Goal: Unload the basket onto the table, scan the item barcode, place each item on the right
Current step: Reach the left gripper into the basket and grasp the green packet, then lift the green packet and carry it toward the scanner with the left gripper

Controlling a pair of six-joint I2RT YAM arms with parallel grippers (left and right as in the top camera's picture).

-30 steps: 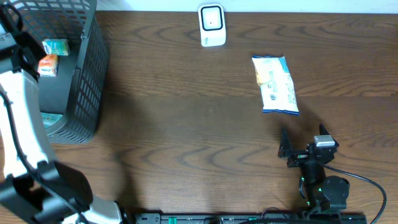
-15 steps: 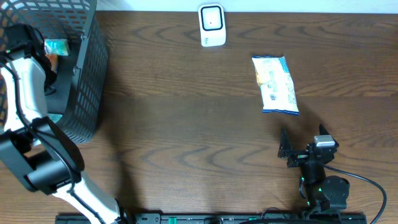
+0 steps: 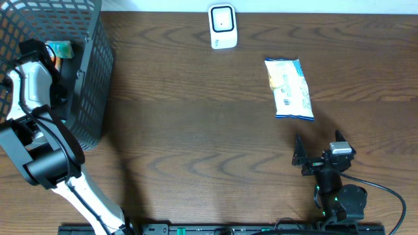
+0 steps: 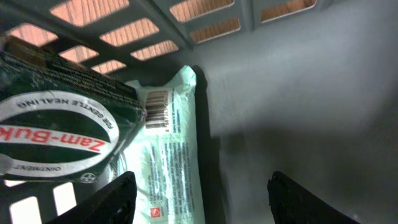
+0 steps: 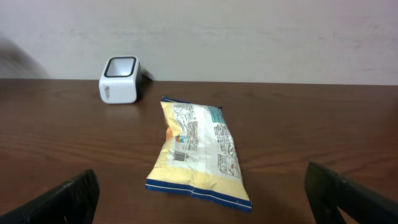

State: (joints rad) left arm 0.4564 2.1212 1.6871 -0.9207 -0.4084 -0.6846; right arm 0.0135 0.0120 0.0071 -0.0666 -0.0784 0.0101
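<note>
Inside the dark mesh basket at the table's far left corner, the left gripper now hangs low over the contents. A second ago the left arm was raised higher, its wrist already over the basket. Since then its wrist has come down lower into the basket, and the fingers have been spreading as it came.

The wrist view shows both dark fingertips well apart with nothing between them, so this gripper is open and empty. Just ahead of it a green Zam-Buk box lies partly over a pale green packet. That packet's barcode faces up beside the box's edge.

This looks like the approach to a pick. No item has been lifted yet, and nothing is near the white scanner, which stands at the far edge of the table, well apart from the basket. The scan itself therefore looks to be still ahead.

From overhead, the left arm rises from its base at the near left edge. It folds at a black elbow and reaches its white forearm away from the viewer, and the wrist is tipped down into the basket.

The right gripper rests low near the front right with its fingers spread wide, holding nothing. It faces a yellow-and-white snack packet lying flat on the wood between it and the scanner, with the printed back uppermost.
</note>
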